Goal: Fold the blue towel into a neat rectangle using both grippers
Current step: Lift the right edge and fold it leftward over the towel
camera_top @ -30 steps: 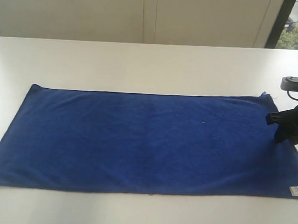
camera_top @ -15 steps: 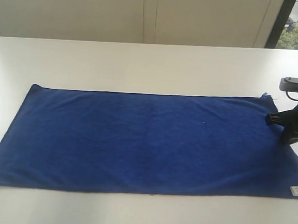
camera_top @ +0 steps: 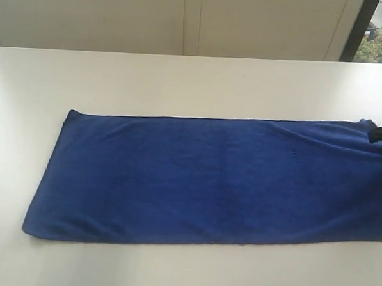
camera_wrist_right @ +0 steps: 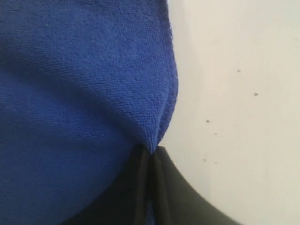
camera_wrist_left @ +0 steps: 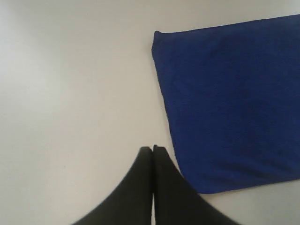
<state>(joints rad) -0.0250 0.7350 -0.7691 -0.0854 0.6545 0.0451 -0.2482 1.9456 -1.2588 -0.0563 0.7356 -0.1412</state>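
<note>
Blue plush cloth, the blue towel [camera_top: 208, 179], lies flat along the near half of the white tabletop [camera_top: 181, 78]. We see the left gripper [camera_wrist_left: 152, 150] hanging over bare tabletop just beside the towel's short end, fingers [camera_wrist_left: 138, 183] pressed together on nothing. Farther back, partway along the towel's right edge, the right gripper [camera_wrist_right: 150, 151] reaches in from the side, pinching the bunched hem.

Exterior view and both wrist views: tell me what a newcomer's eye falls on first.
The blue towel, a long royal-blue sheet lying flat across the white table, dominates the scene. At its end on the right of the exterior view, the right gripper is shut on the towel's edge, bunching it into a small peak. The left gripper is shut and empty over bare table, close beside a towel corner.
</note>
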